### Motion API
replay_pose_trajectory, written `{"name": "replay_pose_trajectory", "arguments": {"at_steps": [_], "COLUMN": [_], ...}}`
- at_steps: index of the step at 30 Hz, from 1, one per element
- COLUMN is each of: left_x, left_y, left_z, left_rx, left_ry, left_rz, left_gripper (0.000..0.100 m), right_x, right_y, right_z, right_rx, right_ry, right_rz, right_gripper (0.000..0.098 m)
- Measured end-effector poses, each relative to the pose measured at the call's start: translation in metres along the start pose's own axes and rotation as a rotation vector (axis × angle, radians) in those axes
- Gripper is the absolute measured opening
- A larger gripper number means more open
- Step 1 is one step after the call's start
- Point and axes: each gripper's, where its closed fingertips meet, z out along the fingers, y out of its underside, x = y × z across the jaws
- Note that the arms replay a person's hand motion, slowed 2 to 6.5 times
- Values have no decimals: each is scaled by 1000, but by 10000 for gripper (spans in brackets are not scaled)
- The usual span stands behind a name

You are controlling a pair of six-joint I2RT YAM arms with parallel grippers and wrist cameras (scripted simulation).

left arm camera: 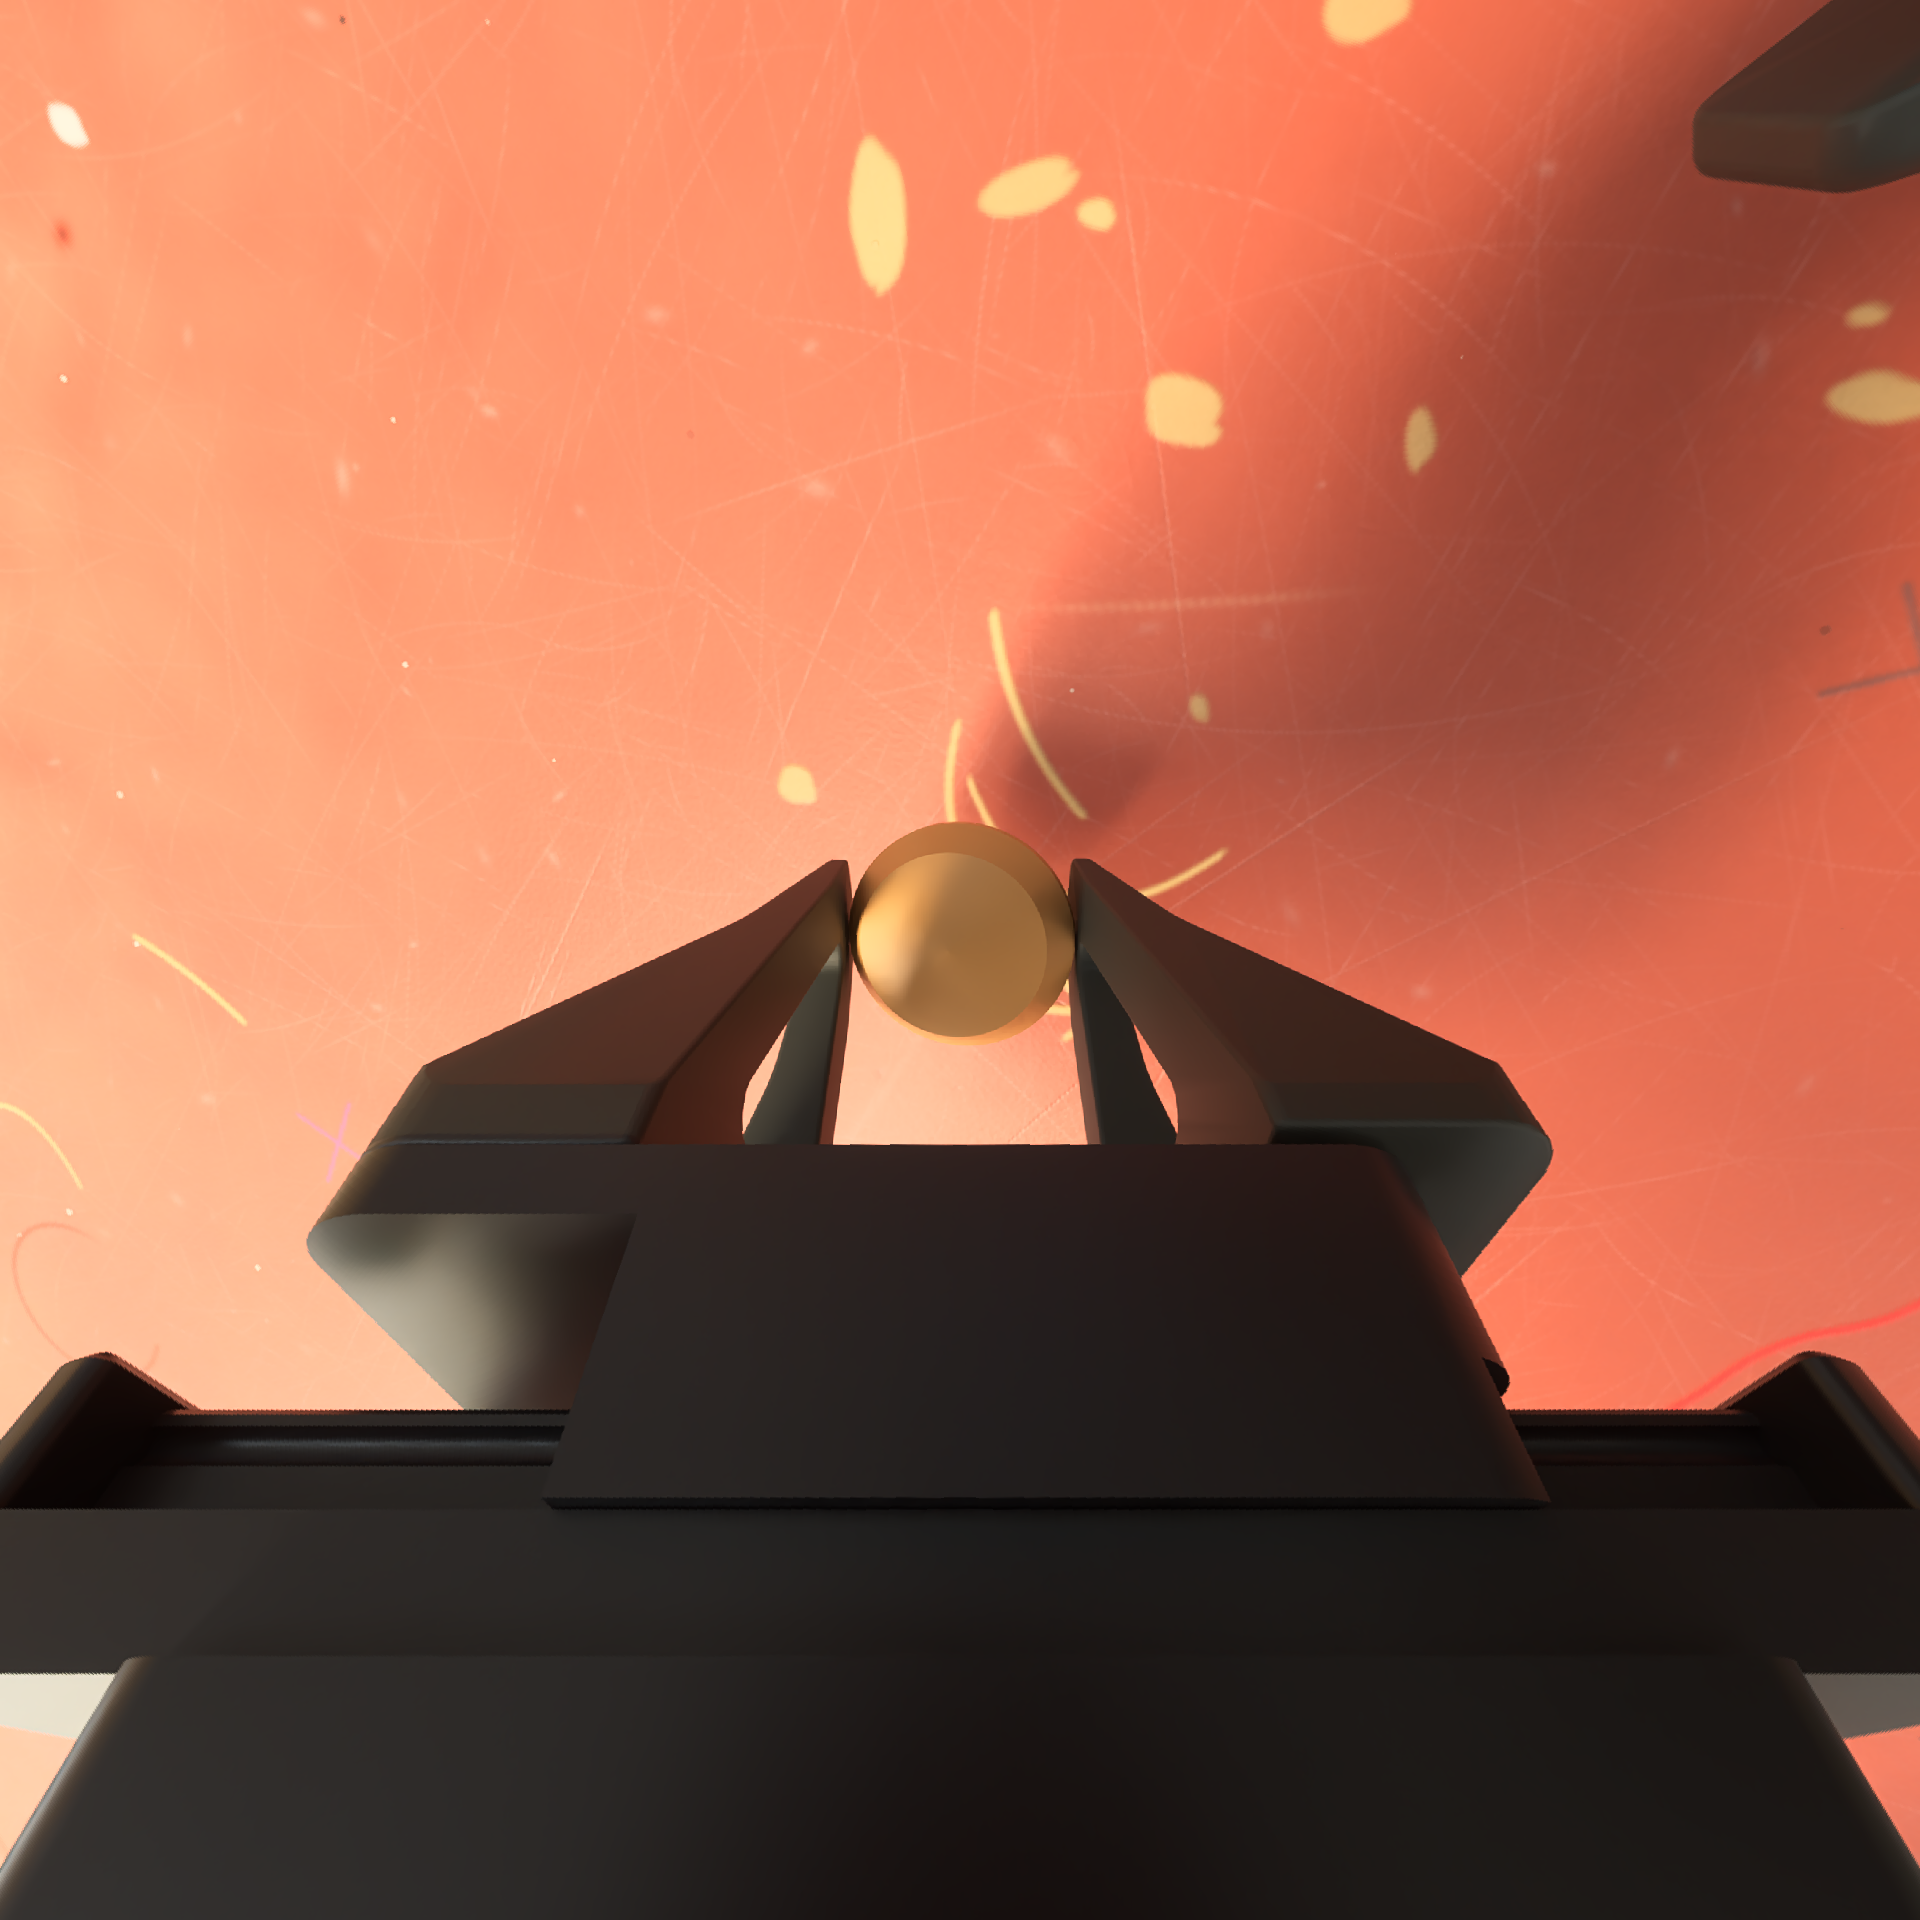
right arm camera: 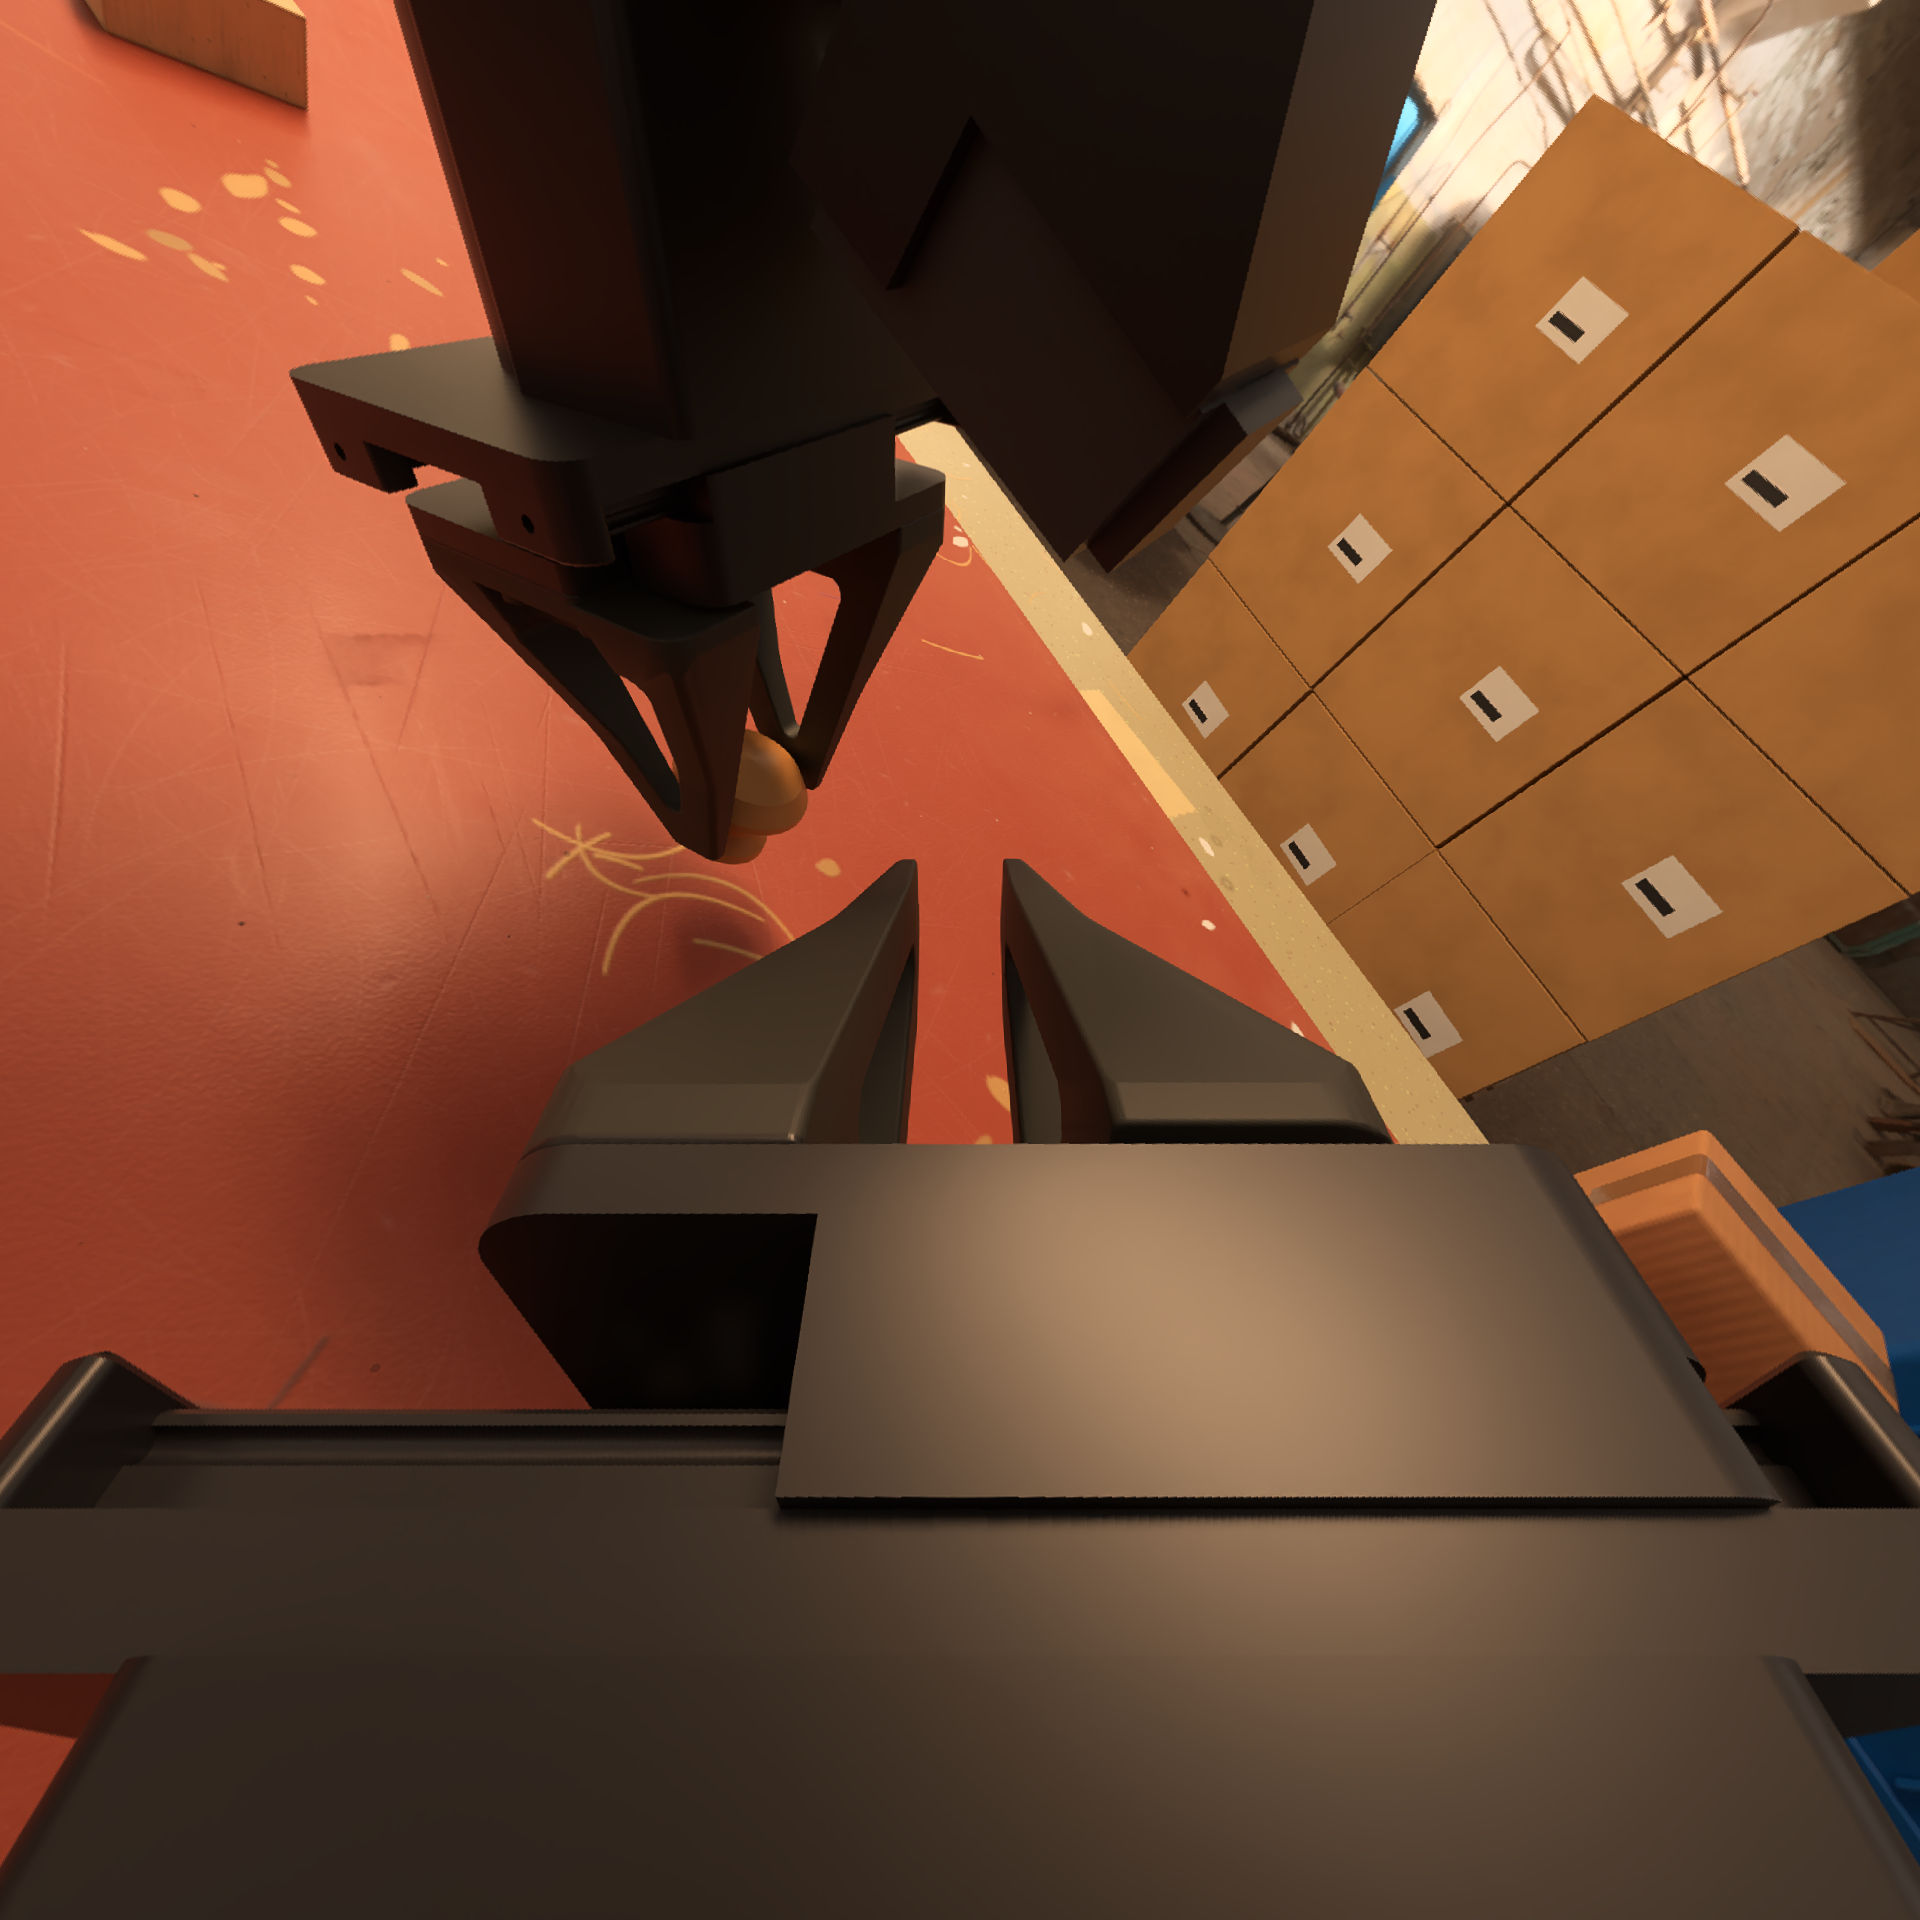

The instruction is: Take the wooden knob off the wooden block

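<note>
Because the left gripper (left arm camera: 960, 914) only pinches the round wooden knob (left arm camera: 960, 932) by its sides, it could slip and roll across the worktop (left arm camera: 416, 520); the right gripper (right arm camera: 959, 883) is nearly closed, holding nothing.

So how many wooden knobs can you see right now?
1. The wooden knob is clamped in the left gripper, held above the red table. Others may be out of view.

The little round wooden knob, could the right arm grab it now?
Probably not cleanly. The round golden wooden knob is already pinched by the black left gripper, whose fingers cover its sides. The right gripper sits near, narrowly open and empty.
</note>
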Motion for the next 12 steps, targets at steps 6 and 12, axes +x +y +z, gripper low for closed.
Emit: {"name": "replay_pose_trajectory", "arguments": {"at_steps": [6,12], "left_x": [-1,-4], "left_y": [-2,-8], "left_z": [-7,-18], "left_rx": [19,58], "left_ry": [-5,-3], "left_rz": [-3,-28], "left_gripper": [347,347], "right_x": [0,1], "right_y": [0,0], "right_z": [0,0], "right_rx": [0,-1], "right_ry": [0,-1], "right_rz": [0,2], "right_gripper": [134,134]}}
